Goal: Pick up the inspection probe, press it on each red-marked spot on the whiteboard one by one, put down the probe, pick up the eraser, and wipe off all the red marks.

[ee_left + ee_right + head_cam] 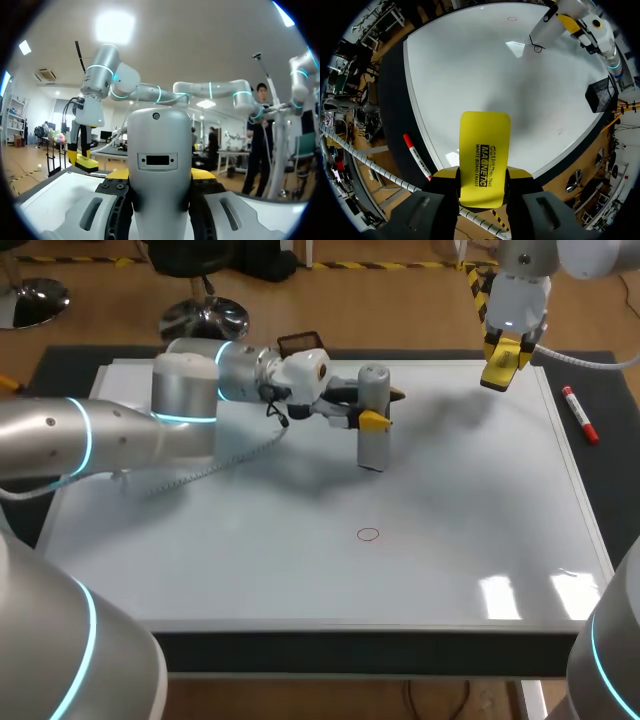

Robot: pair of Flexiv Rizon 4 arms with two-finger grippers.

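Nearest to me is the front edge of the whiteboard [300, 615], which lies flat on a dark mat [615, 470] and covers most of the table. A little farther in, near the middle of the board, there is a single small red ring [368, 533] drawn on the white surface, with nothing touching it. Beyond the ring and well apart from it stands the inspection probe [373, 415], a grey cylinder with a rounded top, close to upright with its lower end down at the board; I cannot tell whether that end actually touches the surface. My left gripper [383, 407] reaches in from the left side and clamps the probe from two sides, one yellow tip on each flank of the grey body, which the left wrist view shows plainly. A coiled cable [215, 468] sags from my left arm [120, 430] above the board. Farther still, above the board's far right corner, my right gripper [482, 174] hangs with its fingers closed tight on the yellow eraser [485, 145], which sticks out ahead of the fingertips and is clear of the board. On the mat, just beside the board's right edge, lies a marker [580, 415] with a red cap. At the far edge, behind my left wrist, sits a black mesh basket [300, 342].
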